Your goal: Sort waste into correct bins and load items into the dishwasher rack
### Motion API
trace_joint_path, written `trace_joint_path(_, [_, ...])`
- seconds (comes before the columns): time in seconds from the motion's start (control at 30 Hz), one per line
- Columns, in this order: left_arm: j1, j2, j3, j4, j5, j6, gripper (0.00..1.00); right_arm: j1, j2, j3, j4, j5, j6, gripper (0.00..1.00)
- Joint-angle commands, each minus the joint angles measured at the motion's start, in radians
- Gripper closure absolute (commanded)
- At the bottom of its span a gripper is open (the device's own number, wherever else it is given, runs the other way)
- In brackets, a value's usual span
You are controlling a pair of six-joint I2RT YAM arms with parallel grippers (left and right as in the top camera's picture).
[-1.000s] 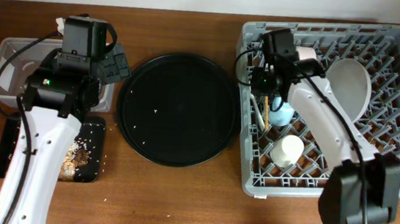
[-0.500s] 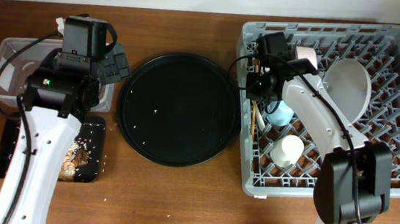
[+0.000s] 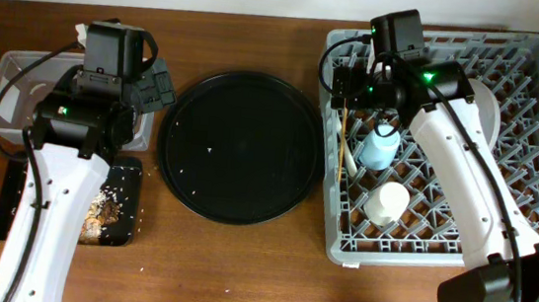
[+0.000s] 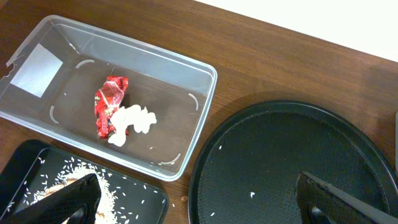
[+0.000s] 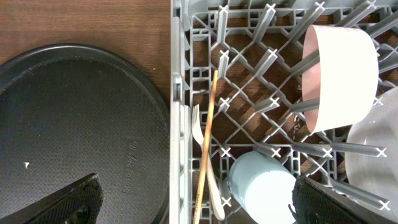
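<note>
My right gripper (image 5: 196,180) hangs open over the left edge of the grey dishwasher rack (image 5: 177,93), nothing between its fingers. Below it the thin wooden chopsticks (image 5: 208,143) lie along the rack's left wall beside the white fork (image 5: 198,127). The light blue cup (image 5: 264,190), pinkish-white bowl (image 5: 342,74) and pale plate (image 5: 373,168) sit in the rack, as does the small white cup (image 3: 385,204). My left gripper (image 4: 198,180) is open and empty above the table. The clear tub (image 4: 205,81) holds a red wrapper (image 4: 109,102) and crumpled white paper (image 4: 134,121).
A shallow black rectangular tray (image 4: 143,199) with rice crumbs (image 4: 68,171) lies in front of the tub. The large round black tray (image 3: 240,148) sits between the bins and the rack, with a few pale crumbs on it.
My right gripper has gone from shut to open and let go of the chopsticks, which now rest in the rack. It has risen almost straight up. The left arm has not moved.
</note>
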Motion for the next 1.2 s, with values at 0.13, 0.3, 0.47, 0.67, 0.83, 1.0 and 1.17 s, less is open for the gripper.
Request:
trace_joint_path(0.13, [0.003, -0.017, 0.005, 0.001, -0.011, -0.009, 0.01, -0.001, -0.068, 0.004, 0.0, -0.002, 0.0, 0.01])
trace_joint_path(0.3, [0.003, -0.017, 0.005, 0.001, -0.011, -0.009, 0.01, -0.004, -0.546, 0.003, -0.01, 0.113, -0.016, 0.01])
trace_joint_path(0.47, [0.003, -0.017, 0.005, 0.001, -0.011, -0.009, 0.01, -0.004, -0.969, -0.145, -0.032, 0.161, -0.019, 0.01])
trace_joint_path(0.67, [0.003, -0.017, 0.005, 0.001, -0.011, -0.009, 0.01, -0.114, -1.613, -0.962, 0.352, 0.093, -0.015, 0.01])
trace_joint_path(0.83, [0.003, -0.017, 0.005, 0.001, -0.011, -0.009, 0.01, -0.16, -1.776, -1.495, 0.853, 0.028, 0.011, 0.01])
trace_joint_path(1.0, [0.003, -0.017, 0.005, 0.001, -0.011, -0.009, 0.01, -0.188, -1.776, -1.707, 1.046, 0.031, 0.011, 0.01])
trace_joint_path(1.17, [0.003, -0.017, 0.005, 0.001, -0.011, -0.009, 0.01, -0.24, -1.776, -1.744, 0.989, 0.027, -0.143, 0.01])
